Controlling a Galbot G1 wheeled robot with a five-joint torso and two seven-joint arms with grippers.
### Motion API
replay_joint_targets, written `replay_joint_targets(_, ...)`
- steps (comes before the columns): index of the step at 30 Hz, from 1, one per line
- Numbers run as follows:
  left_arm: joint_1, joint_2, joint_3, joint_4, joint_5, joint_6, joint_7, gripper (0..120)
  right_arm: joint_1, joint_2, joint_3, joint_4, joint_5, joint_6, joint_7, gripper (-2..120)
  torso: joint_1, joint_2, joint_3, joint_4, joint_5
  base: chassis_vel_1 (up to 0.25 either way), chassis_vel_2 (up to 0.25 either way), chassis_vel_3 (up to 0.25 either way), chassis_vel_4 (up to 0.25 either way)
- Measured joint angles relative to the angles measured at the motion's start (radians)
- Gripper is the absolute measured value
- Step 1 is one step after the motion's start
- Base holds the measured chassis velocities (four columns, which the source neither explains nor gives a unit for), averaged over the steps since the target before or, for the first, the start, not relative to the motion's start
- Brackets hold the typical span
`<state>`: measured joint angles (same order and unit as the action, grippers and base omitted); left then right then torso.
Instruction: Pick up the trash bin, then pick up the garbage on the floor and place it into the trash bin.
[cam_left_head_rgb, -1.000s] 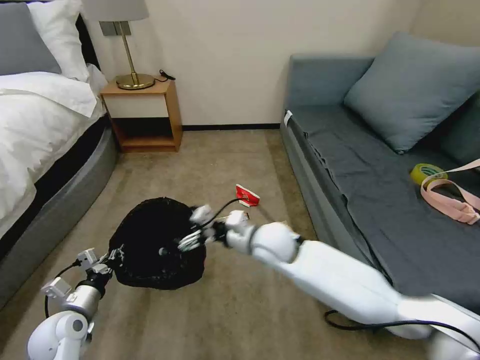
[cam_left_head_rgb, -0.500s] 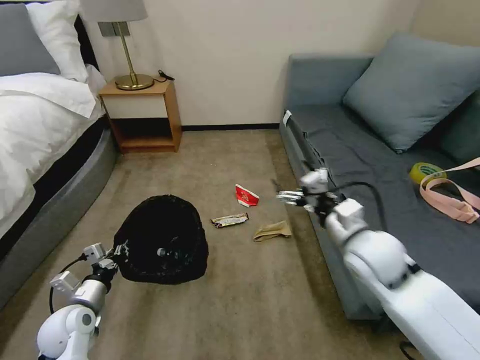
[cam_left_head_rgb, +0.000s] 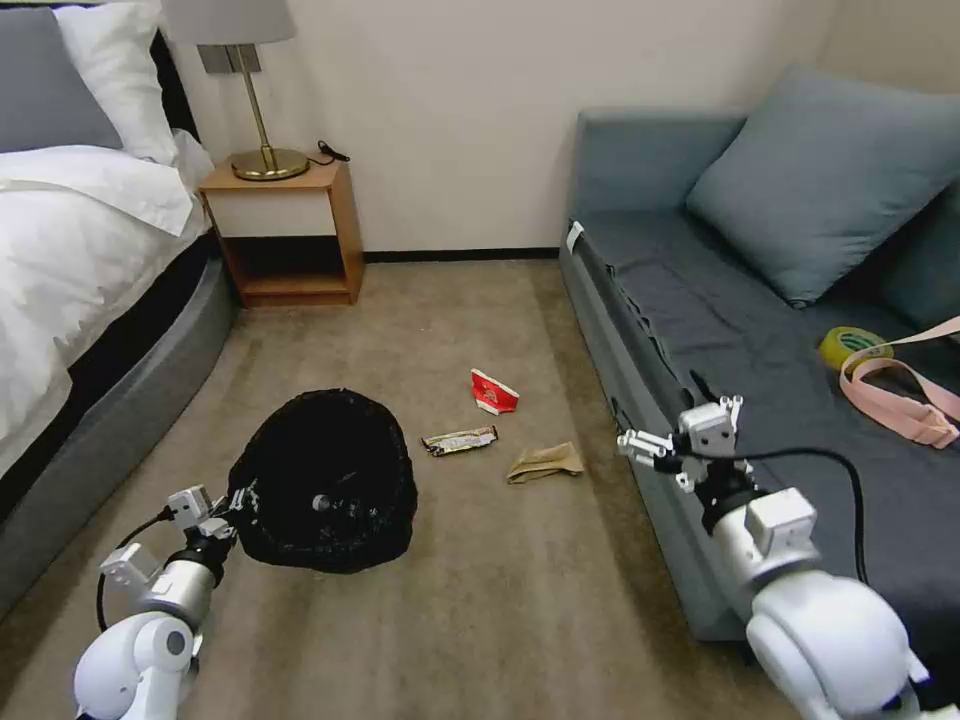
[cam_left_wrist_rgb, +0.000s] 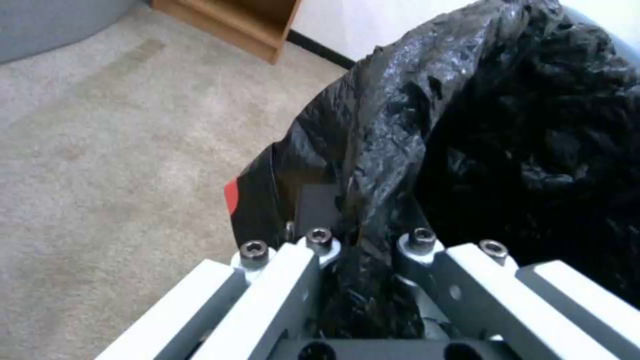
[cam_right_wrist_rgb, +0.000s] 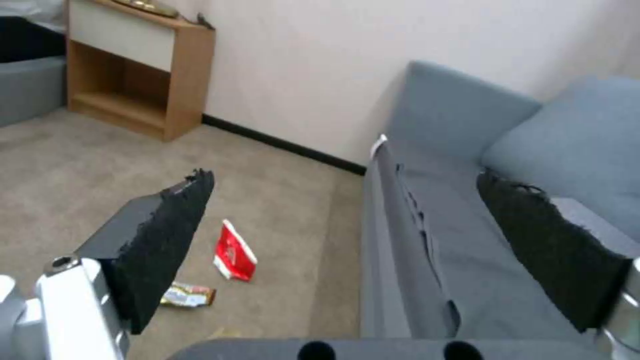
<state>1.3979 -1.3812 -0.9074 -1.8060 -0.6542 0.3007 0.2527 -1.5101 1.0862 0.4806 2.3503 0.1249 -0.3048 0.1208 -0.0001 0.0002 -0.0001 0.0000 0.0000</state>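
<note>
Three pieces of garbage lie on the carpet: one red-white carton (cam_left_head_rgb: 494, 391), one snack wrapper (cam_left_head_rgb: 459, 440) and one crumpled brown paper bag (cam_left_head_rgb: 545, 462), all well apart from both grippers and between them, the paper bag being the nearest to the right gripper (cam_left_head_rgb: 680, 432). One trash bin (cam_left_head_rgb: 322, 480) sits just ahead of the left gripper (cam_left_head_rgb: 222, 507), whose jaws are pinching a fold of its black bag liner (cam_left_wrist_rgb: 373, 165) at the rim. That hold looks like the weak spot: the jaws seem to have mostly thin plastic, so I judge a lift or tilt could drag the liner off the bin or let it slide free, and the bin could tip and spill. The right gripper hovers at the sofa (cam_left_head_rgb: 760, 340) edge with its jaws spread wide and nothing between them; the carton and wrapper lie on the floor beyond its left pad (cam_right_wrist_rgb: 163, 240). Reaching down from there, it may brush the sofa front, and the flat wrapper and limp paper bag could slip the pads or get pushed along the carpet.
</note>
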Motion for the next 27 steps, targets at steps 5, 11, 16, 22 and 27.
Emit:
replay_joint_targets(5,0.005,0.016,-0.009,0.001,-0.004,-0.005,0.002,4,-0.023,0.048,0.000,0.007,-0.017,0.010,-0.026,100,0.000,0.000,0.000,0.0001,-0.0001,0.000,0.000,0.000,0.000)
replay_joint_targets(11,0.008,0.023,-0.025,0.003,-0.003,-0.011,-0.004,4,-0.034,0.076,-0.014,0.009,-0.016,0.010,-0.052,100,0.000,0.000,0.000,0.0000,0.0000,0.000,0.000,0.000,0.000)
replay_joint_targets(16,0.004,0.023,-0.036,0.017,0.017,-0.017,-0.005,4,-0.034,0.083,-0.022,0.002,-0.014,0.009,-0.062,100,0.000,0.000,0.000,0.0002,-0.0001,0.000,0.000,0.000,0.000)
replay_joint_targets(22,-0.012,0.028,-0.041,0.029,0.018,-0.018,-0.004,4,-0.026,0.073,-0.022,-0.006,-0.002,0.008,-0.063,100,0.000,0.000,0.000,0.0001,-0.0001,0.000,0.000,0.000,0.000)
replay_joint_targets(27,-0.028,0.029,-0.048,0.041,0.016,-0.018,-0.006,4,-0.016,0.081,-0.028,-0.018,0.000,0.008,-0.065,100,0.000,0.000,0.000,0.0001,0.0000,0.000,0.000,0.000,0.000)
